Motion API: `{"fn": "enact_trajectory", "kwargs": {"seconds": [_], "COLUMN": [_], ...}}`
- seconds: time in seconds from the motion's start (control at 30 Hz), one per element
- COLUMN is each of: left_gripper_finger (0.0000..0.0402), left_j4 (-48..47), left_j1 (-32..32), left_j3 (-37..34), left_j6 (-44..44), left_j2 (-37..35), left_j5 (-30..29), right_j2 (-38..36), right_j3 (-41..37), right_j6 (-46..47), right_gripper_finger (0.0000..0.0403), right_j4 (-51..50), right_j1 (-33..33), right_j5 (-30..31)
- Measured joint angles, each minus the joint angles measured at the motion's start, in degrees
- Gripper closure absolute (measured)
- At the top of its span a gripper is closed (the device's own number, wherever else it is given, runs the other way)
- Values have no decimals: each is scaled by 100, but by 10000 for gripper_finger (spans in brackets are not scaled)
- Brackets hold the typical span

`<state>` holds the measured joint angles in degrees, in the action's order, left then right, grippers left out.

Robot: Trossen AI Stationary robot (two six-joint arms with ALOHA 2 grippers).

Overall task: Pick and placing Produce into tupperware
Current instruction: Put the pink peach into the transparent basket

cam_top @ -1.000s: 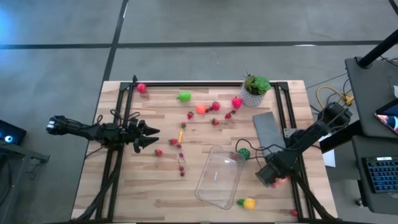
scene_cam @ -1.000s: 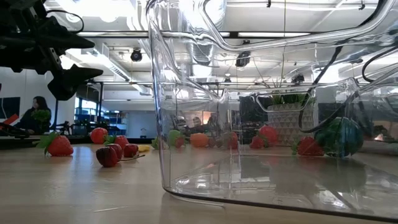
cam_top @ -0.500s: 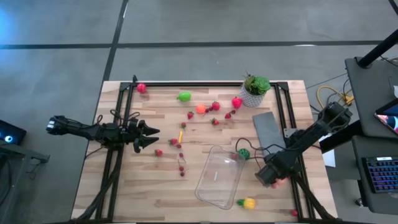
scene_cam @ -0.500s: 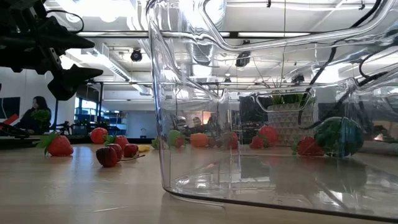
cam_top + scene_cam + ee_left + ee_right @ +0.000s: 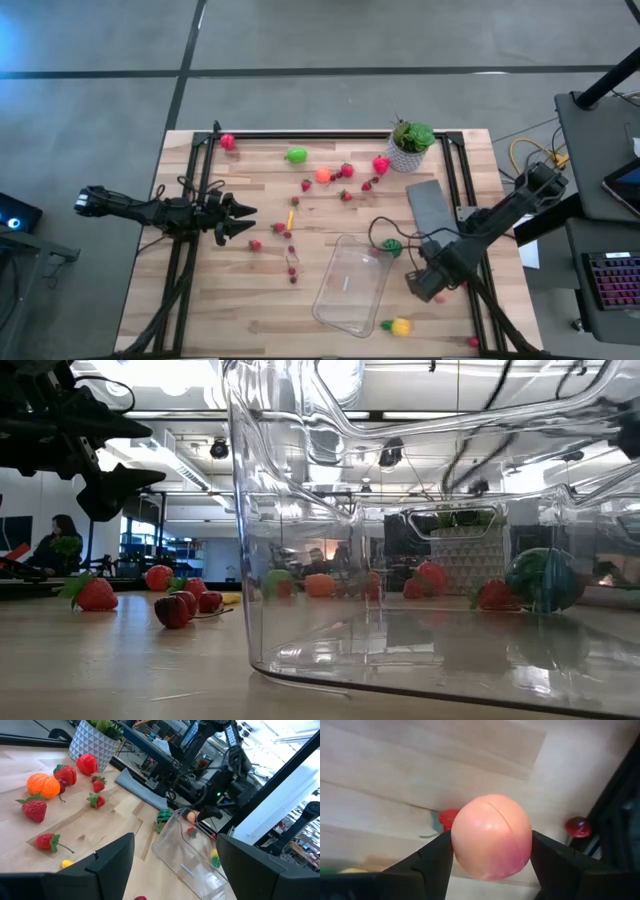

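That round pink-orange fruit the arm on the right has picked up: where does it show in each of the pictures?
High view: the peach peeks out pink under the right gripper, right of the tupperware.
Low view: not visible.
Left wrist view: a small pink ball under the far gripper, above the tupperware's rim.
Right wrist view: fills the centre, clamped between the fingers.
Shared landmark: the tupperware.

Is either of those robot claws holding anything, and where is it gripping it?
The right gripper holds a round pink-orange toy peach, pinched across its middle between both fingers. The left gripper is open, holding nothing.
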<state>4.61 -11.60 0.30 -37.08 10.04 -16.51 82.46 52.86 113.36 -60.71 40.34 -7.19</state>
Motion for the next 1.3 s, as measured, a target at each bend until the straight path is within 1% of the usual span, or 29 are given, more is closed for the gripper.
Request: {"fn": "enact_trajectory", "kwargs": {"seconds": [0.1,0.2,0.3,0.4,0.53,0.7,0.83,1.07,1.3], "left_gripper_finger": [134,134,134,134,134,134,134,134,134], "left_j4": [-1,-3,-3,-2,-3,-1,-1,2,2], "left_j1": [0,0,-2,-1,-2,-2,0,-2,0], "left_j3": [0,0,0,0,0,0,0,0,0], "left_j6": [0,0,0,0,0,-1,0,0,0], "left_j2": [0,-4,-4,-4,-4,1,4,0,-4], "left_j5": [-2,0,-2,-1,-1,-1,-2,-2,-2], "right_j2": [0,0,0,9,9,9,10,11,11], "right_j3": [401,773,1081,1306,1495,1508,1411,1351,1351], "right_j6": [-2,-105,-481,-920,-1627,-2294,-2365,-2372,-2981], "right_gripper_finger": [167,162,162,165,165,165,165,165,165], "right_j4": [-323,-461,-454,-450,-293,415,782,849,909], "right_j1": [0,-7,-123,-395,-755,-1100,-1230,-1255,-1255], "right_j5": [380,921,1535,1800,1950,1942,1938,1927,1926]}}
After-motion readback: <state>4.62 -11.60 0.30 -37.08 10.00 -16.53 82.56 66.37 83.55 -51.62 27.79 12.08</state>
